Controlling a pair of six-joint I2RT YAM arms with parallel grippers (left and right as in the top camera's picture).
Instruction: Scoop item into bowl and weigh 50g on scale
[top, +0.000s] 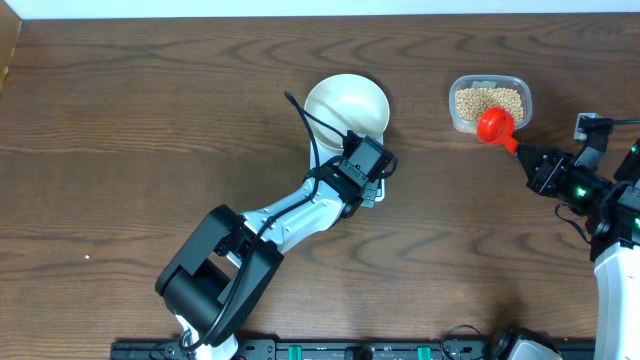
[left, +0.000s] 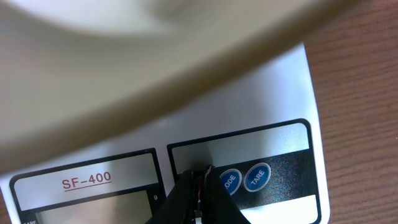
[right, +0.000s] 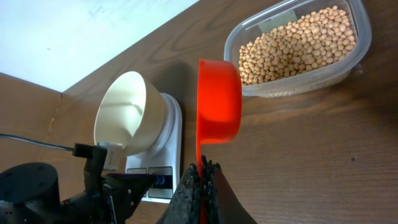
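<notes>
Left tool (left: 200, 185): closed, empty, tip over scale (left: 261, 118) buttons; I judge, for taring. Bowl (top: 345, 105): empty, on scale. Right tool (right: 202, 180): clamped on red scoop (right: 219, 99), unloaded, beside beans (right: 298, 43) in tub (right: 365, 28).

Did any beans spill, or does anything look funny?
No, nothing looks wrong. The beans are all inside the clear tub, and none lie on the table. The white bowl sits on the scale and is empty.
</notes>
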